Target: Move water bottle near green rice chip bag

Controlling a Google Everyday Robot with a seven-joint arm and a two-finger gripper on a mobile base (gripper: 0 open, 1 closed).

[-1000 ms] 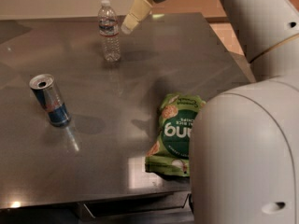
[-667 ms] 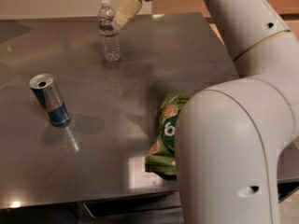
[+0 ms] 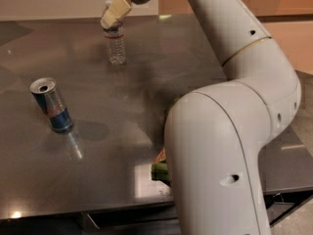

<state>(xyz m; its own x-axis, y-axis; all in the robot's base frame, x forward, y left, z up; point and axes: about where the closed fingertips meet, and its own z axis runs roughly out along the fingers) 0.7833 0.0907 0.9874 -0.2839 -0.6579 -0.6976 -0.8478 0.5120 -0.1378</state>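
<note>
Arm [image 3: 234, 146] hogging the right of the counter [image 3: 98, 180], hiding most of the green rice chip bag [image 3: 160, 170] near the front edge. Water bottle [image 3: 116, 45] upright at the far back, well apart from the bag. End effector [image 3: 115, 14] right at its cap; spread or pinching, can't tell. Probably grasp stage. Next up: firm hold, then long carry forward to the bag.

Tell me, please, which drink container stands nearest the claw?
The clear water bottle at the back; the claw is at its top, while the blue-and-silver can stands well away.
</note>
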